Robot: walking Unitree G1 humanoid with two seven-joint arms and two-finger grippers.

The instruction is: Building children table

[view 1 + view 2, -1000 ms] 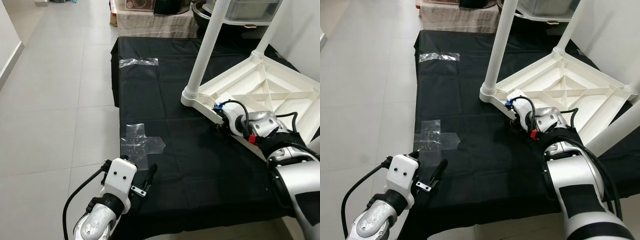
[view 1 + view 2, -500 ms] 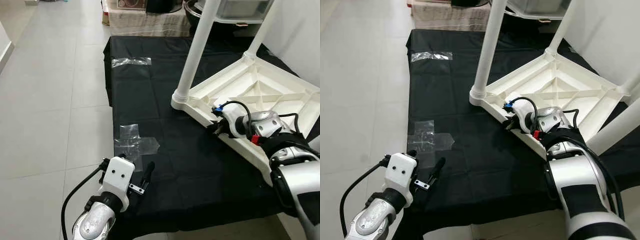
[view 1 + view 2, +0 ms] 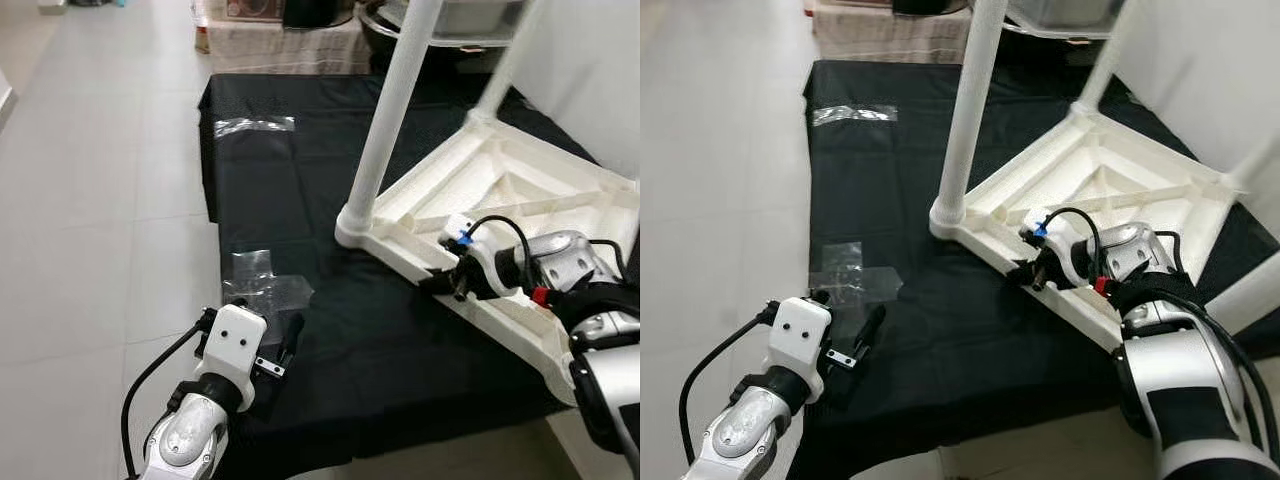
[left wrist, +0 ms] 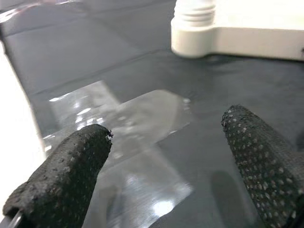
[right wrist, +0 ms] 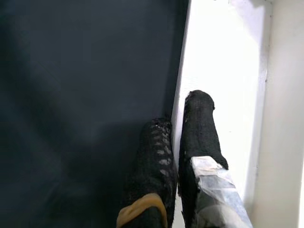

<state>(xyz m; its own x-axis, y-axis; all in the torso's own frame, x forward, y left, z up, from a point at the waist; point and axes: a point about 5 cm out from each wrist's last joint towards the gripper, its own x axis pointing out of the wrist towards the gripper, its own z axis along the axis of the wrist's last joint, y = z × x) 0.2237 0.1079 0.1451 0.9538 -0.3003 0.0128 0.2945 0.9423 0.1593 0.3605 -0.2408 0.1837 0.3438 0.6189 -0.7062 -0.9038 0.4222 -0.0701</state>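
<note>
A white children's table (image 3: 520, 190) lies upside down on a black cloth (image 3: 300, 180), with one leg (image 3: 385, 110) standing up from its near-left corner and another leg (image 3: 508, 62) at the far corner. My right gripper (image 3: 432, 283) is shut on the table's near rim (image 5: 223, 71), with one finger against the cloth side and the other on the white plastic. Low over the cloth's front-left part, my left gripper (image 3: 288, 338) is open and holds nothing, just short of a patch of clear tape (image 4: 128, 118).
The cloth covers a raised table top above a grey tiled floor (image 3: 90, 200). A second strip of clear tape (image 3: 255, 125) sits at the cloth's far left. A covered bench with pots (image 3: 290, 40) stands behind the cloth, and a white wall (image 3: 590, 70) rises at the right.
The table's near corner and my right gripper have come closer to me across the cloth. The camera has shifted a little. My left gripper stays about where it was.
</note>
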